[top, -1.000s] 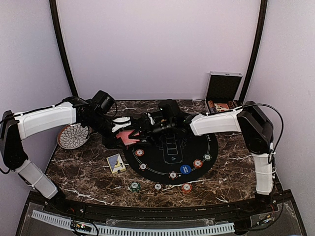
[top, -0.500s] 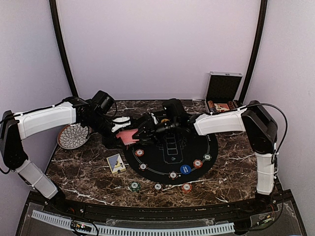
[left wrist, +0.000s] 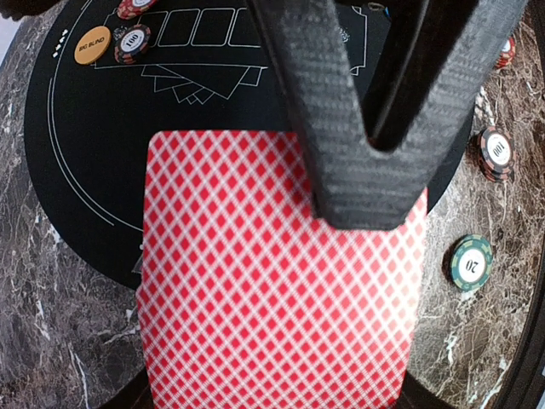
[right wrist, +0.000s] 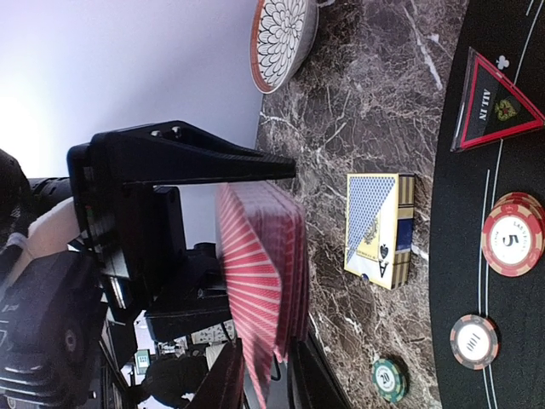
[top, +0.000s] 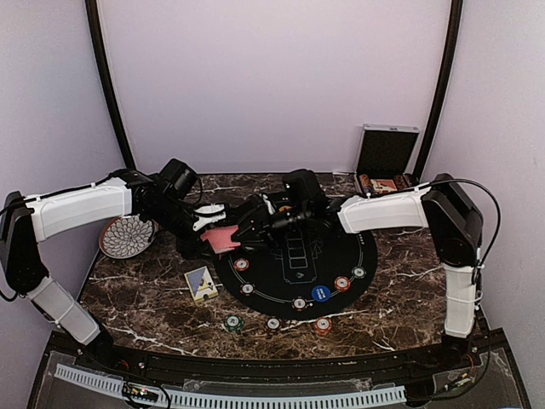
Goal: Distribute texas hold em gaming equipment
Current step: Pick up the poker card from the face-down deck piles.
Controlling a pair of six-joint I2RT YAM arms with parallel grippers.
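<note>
Walls [top: 272, 85] pale lilac on three sides, with dark curved posts in the far corners. Table [top: 136, 290] is dark brown marble with white veins. Round black playing mat [top: 277, 277] with printed white outlines lies at its centre. Silver case [top: 385, 158] stands at the far right corner, lid up. Patterned bowl [top: 126, 236] sits at the left edge, and a blue-and-yellow card box [top: 201, 283] lies flat on the marble just left of the mat. Both arms reach inward and meet over the mat's left rim. Left gripper [top: 213, 226] is clamped on the red-backed deck [left wrist: 255, 290], one finger across the back and one beneath, holding it off the table above the mat edge. Right gripper [top: 249, 232] faces it, its fingers either side of the deck's free edge; cannot tell whether they pinch a card. Deck is roughly level, red backs up, cards slightly fanned; its long axis appears to run in line with the left fingers, toward the mat. Poker chips [top: 320, 293] lie along the mat's near arc, with three on the marble in front of it.
</note>
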